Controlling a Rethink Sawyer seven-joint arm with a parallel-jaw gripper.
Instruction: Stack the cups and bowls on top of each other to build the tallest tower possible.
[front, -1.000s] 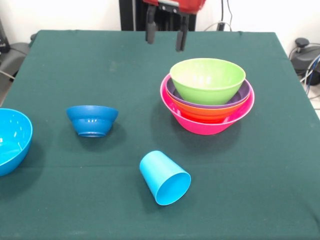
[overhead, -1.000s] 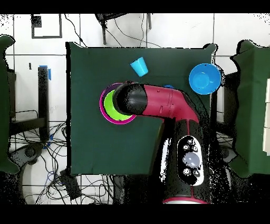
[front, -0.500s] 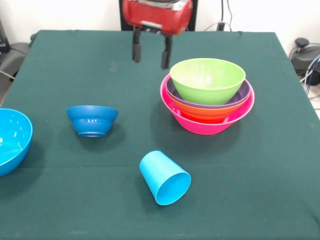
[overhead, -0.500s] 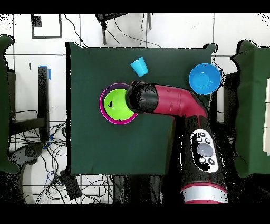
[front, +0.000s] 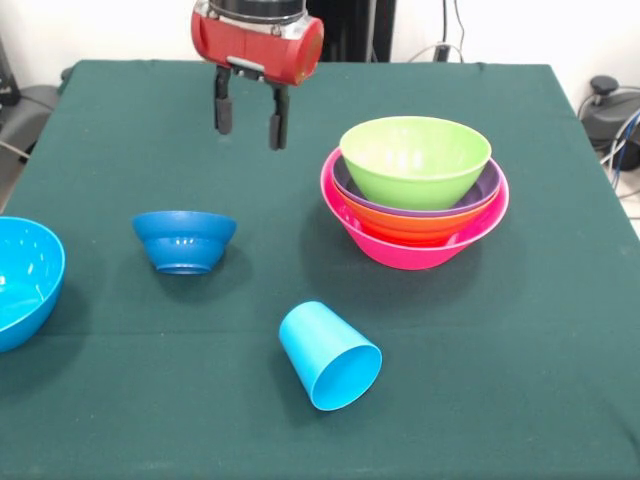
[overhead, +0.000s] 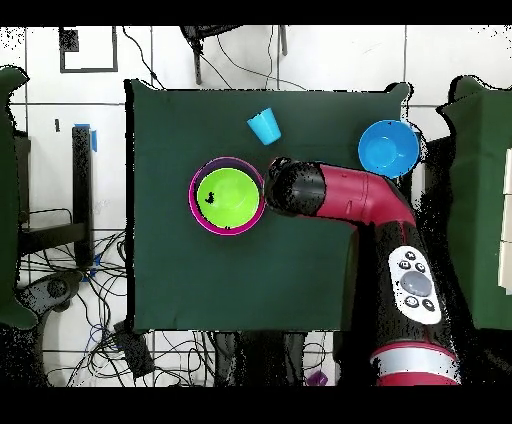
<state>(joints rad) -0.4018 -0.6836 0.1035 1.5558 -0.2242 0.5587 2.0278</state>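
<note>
We held our gripper (front: 250, 123) open and empty, and judged it should descend squarely over the small dark blue bowl (front: 185, 240).

You find no readable text, label, brand, number or sign on anything in front or overhead view.
</note>
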